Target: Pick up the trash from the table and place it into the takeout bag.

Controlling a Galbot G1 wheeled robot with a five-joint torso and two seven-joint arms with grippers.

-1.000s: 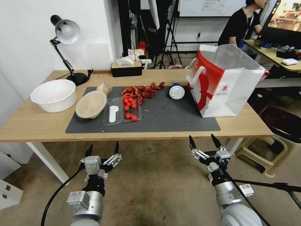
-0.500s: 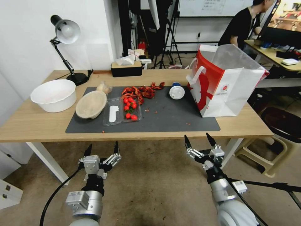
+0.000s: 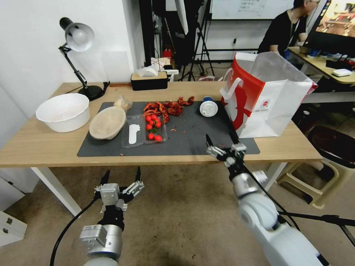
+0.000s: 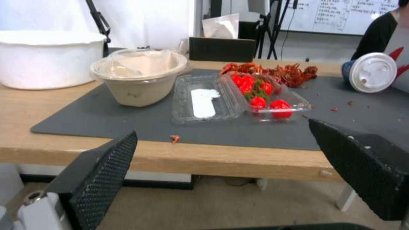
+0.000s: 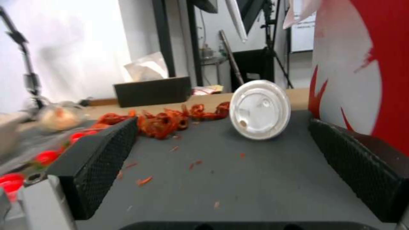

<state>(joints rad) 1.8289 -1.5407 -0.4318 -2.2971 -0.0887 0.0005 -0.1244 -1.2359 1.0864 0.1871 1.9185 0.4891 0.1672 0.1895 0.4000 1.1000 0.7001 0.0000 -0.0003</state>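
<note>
Trash lies spread over the dark mat (image 3: 207, 142) on the tabletop (image 3: 37, 144): a cup (image 3: 208, 108) with a white lid tipped on its side just beside the bag (image 3: 273, 107), a beige bowl (image 3: 107, 122) near the mat's left end, a small wrinkly bundle (image 3: 123, 102) behind it, and a heap of red shell scraps (image 3: 166, 107) mid-mat with crumbs scattered around. The clear tomato box (image 3: 153, 127) and the big white bowl (image 3: 63, 111) sit alongside.

The bag stands upright at the mat's right end with its mouth open upward, which suits dropping things in from above.

The right end effector (image 3: 223, 145) hovers over the mat's near edge, fingers apart and holding nothing. In the right wrist view the cup's lid (image 5: 260, 109) sits between the two black pads (image 5: 104, 159), farther up the mat, so the end effector appears aimed at the cup as the nearest piece to the bag. The cup may roll when touched, as it lies on its side.

The left end effector (image 3: 120, 181) hangs in front of the tabletop's front edge, fingers spread and empty, facing the bowl (image 4: 138, 78) and tomato box (image 4: 255, 95) in its own wrist view; it looks idle.
</note>
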